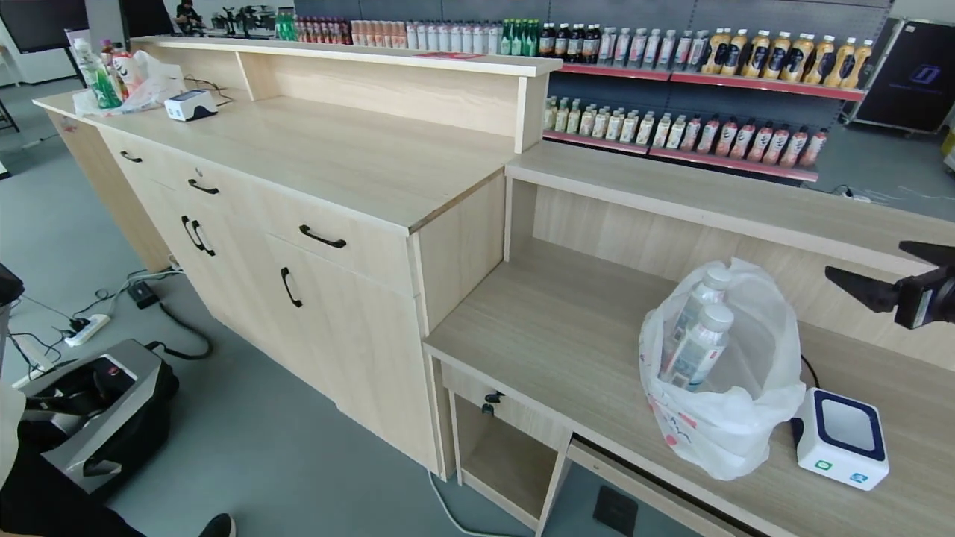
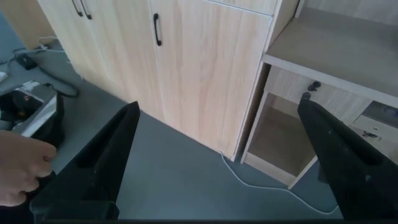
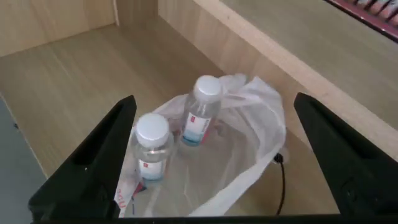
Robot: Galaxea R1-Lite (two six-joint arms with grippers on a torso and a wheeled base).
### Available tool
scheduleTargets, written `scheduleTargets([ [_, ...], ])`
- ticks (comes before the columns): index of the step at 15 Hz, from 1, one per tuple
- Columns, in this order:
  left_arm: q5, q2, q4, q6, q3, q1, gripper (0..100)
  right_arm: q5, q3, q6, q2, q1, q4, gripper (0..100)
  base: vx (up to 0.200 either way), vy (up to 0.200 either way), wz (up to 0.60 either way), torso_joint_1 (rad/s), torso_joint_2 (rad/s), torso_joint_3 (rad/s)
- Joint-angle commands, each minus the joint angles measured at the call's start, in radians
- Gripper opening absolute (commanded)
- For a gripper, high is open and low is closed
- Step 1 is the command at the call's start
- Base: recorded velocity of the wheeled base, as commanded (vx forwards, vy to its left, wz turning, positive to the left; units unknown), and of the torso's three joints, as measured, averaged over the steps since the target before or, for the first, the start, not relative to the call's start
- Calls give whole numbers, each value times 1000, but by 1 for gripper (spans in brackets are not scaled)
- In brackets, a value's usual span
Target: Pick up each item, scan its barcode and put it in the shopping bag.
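Shopping bag [image 1: 735,440] sits on the low counter [image 1: 567,328], straight ahead of the right pincer [image 1: 865,261] and a little below it. In the right wrist view the bag's open mouth lines up with the gap between the 2 fingers. That pincer is spread wide and holds nothing. The left pincer [image 2: 219,104] is also spread wide and empty, well apart from the bag, with cabinet doors [image 2: 205,68] and floor [image 2: 180,168] ahead of it.

My reading: 2 items are bagged and the right pincer has nothing to carry, so the step in hand is getting it away from the bag toward whatever comes next. To do that well, draw it back along its own line rather than sweeping sideways. The bag's film is thin and stands loosely, and a fingertip catching the rim could drag it over. The scanner [image 1: 843,436] stands just beside the bag, below the pincer and on the bag's nearer side to it. Its cable [image 3: 283,177] runs behind the bag, so a low pass there risks a snag.

Inside the bag are 2 bottles [image 1: 701,347], clear with white caps, leaning side by side with caps toward the open mouth. Whether anything lies under them I cannot tell.
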Motion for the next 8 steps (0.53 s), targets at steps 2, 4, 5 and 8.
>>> scheduleTargets([
  [2, 0, 2, 0, 0, 0, 0, 100, -19, -42, -75, -42, -229, 114, 100, 0, 0, -600, 5, 2, 2],
  [4, 0, 2, 0, 0, 0, 0, 100, -49, -71, -117, -3, -358, 210, 100, 0, 0, -600, 0, 5, 5],
  [5, 1, 2, 0, 0, 0, 0, 100, -53, -122, -123, 27, -424, 282, 100, 0, 0, -600, 2, 2, -2],
  [8, 0, 2, 0, 0, 0, 0, 100, -133, -223, -146, 130, -503, 351, 100, 0, 0, -600, -1, 4, 2],
])
